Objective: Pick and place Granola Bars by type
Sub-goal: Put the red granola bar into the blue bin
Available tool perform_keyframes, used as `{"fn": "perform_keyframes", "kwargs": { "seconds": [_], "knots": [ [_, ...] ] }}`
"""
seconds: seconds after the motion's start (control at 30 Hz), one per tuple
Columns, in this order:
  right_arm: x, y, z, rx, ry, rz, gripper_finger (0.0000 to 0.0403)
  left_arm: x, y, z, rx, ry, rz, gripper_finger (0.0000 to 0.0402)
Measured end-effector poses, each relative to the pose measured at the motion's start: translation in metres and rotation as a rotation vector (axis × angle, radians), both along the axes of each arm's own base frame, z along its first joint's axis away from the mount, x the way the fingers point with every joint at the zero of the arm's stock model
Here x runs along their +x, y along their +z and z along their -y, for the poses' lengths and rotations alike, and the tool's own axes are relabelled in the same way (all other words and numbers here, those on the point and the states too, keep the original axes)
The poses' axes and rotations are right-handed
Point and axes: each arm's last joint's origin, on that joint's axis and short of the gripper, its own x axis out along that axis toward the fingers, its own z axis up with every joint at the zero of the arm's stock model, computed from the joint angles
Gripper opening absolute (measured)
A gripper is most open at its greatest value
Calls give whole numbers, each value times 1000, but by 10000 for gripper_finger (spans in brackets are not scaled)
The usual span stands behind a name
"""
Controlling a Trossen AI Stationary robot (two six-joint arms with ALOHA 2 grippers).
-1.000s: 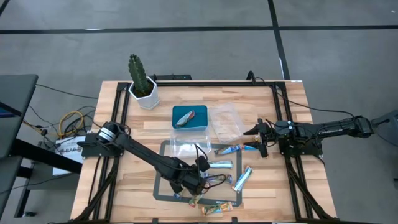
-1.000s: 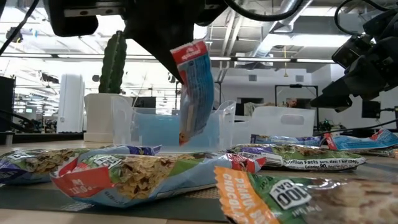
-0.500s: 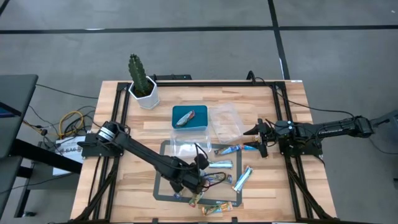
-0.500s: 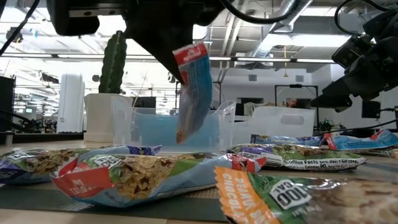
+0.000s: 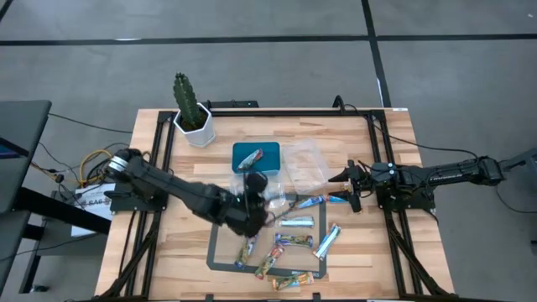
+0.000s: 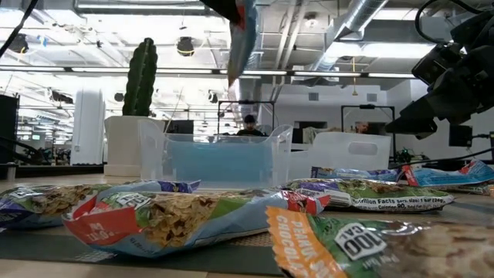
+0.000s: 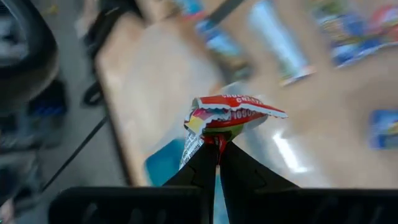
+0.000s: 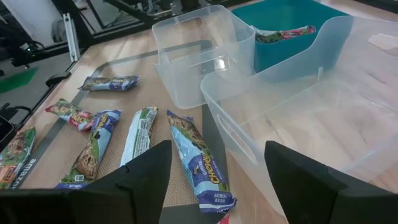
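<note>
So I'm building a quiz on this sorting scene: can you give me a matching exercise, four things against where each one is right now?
Things:
1. left gripper
2. right gripper
3. cactus
4. teal tray

Places:
A. far-left corner of the table, in a white pot
B. open, beside the clear tubs at the table's right
C. behind the clear tubs, one bar inside
D. shut on a red-topped granola bar

Pairs: 1-D, 2-B, 3-A, 4-C

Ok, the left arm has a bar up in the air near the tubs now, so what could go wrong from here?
1. The left gripper pinches the red-topped bar only by a wrapper edge, and it hangs loose. It may slip or swing out.
2. The small clear tub and the teal tray stand close together, so a slightly off drop could land in the wrong one.
3. The right gripper waits beside the large clear tub; crowding there is possible.
</note>
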Motion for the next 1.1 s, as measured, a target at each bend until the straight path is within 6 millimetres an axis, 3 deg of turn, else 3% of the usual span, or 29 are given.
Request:
{"fn": "perform_keyframes", "kwargs": {
  "seconds": [0.2, 0.4, 0.6, 0.8, 1.1],
  "knots": [
    [0, 0, 0, 0, 0, 0, 249, -6, 19, -37, 36, 148, 51, 6],
    [0, 0, 0, 0, 0, 0, 249, 0, 17, -75, 30, 264, 23, 6],
    [0, 0, 0, 0, 0, 0, 249, 9, 9, -131, -29, 395, -11, 6],
    [0, 0, 0, 0, 0, 0, 249, 19, -13, -181, -136, 470, -83, 6],
    [0, 0, 0, 0, 0, 0, 249, 40, -63, -210, -271, 444, -234, 6]
  ]
}}
